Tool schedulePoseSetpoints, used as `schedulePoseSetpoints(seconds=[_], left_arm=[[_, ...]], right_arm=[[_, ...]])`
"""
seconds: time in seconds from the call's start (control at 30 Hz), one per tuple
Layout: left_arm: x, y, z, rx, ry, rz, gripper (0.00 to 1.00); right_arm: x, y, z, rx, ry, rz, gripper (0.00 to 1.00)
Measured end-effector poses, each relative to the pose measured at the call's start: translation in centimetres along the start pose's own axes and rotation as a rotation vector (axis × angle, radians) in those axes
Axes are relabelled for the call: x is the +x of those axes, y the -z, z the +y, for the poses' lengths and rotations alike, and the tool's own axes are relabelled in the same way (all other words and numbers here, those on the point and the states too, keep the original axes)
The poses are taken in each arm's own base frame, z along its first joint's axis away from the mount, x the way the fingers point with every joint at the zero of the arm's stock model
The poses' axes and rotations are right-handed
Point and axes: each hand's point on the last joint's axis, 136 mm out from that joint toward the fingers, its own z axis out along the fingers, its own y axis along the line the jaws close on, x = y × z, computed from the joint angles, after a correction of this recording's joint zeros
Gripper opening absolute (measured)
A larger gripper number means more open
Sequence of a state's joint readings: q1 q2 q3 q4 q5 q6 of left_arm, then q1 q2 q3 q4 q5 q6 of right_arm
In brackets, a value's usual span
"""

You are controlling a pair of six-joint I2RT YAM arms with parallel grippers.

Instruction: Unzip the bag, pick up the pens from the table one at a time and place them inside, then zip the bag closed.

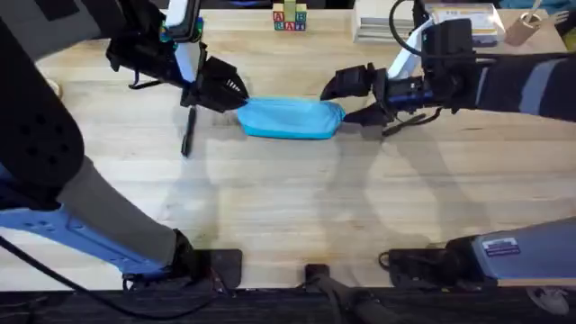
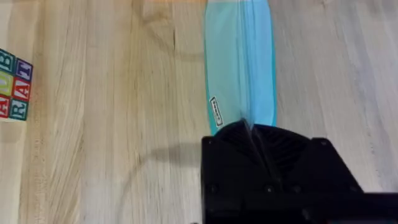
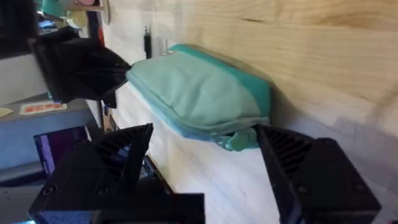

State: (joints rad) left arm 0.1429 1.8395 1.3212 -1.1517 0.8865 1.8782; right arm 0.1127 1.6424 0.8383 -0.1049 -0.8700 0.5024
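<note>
The turquoise bag (image 1: 290, 118) lies lengthwise across the middle of the table (image 1: 288, 207). My left gripper (image 1: 236, 97) is at its left end, and in the left wrist view the left gripper (image 2: 252, 132) is shut on that end of the bag (image 2: 239, 62). My right gripper (image 1: 349, 99) stands open at the right end, one finger on each side of it. In the right wrist view, the bag (image 3: 199, 93) sits between the spread fingers (image 3: 124, 155). One black pen (image 1: 188, 133) lies on the wood left of the bag, below the left gripper. The zipper pull is hidden.
Stacked alphabet blocks (image 1: 289, 18) stand at the back centre of the table. Books and boxes (image 1: 468, 22) sit at the back right. Bare wood stretches in front of the bag toward the arm bases.
</note>
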Motion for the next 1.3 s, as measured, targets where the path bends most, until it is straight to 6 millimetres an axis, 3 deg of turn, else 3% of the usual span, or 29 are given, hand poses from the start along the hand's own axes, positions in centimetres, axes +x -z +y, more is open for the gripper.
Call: schedulePoseSetpoints(seconds=[0.13,0.5,0.9,1.03,1.23,1.3], left_arm=[[0.0,0.0,0.0,0.0,0.0,0.0,0.041],[0.0,0.0,0.0,0.0,0.0,0.0,0.042],[0.0,0.0,0.0,0.0,0.0,0.0,0.041],[0.0,0.0,0.0,0.0,0.0,0.0,0.042],[0.0,0.0,-0.1,0.002,0.003,-0.001,0.042],[0.0,0.0,-0.1,0.003,0.003,-0.001,0.042]], right_arm=[[0.0,0.6,1.0,-0.015,0.022,-0.011,0.997],[-0.4,4.4,7.3,-0.094,0.198,-0.118,0.997],[2.3,6.3,13.3,-0.176,0.414,-0.146,0.997],[2.6,6.7,13.6,-0.172,0.436,-0.151,0.997],[4.1,6.1,9.4,0.001,0.407,-0.095,0.997],[3.9,6.2,7.1,0.125,0.507,-0.097,0.997]])
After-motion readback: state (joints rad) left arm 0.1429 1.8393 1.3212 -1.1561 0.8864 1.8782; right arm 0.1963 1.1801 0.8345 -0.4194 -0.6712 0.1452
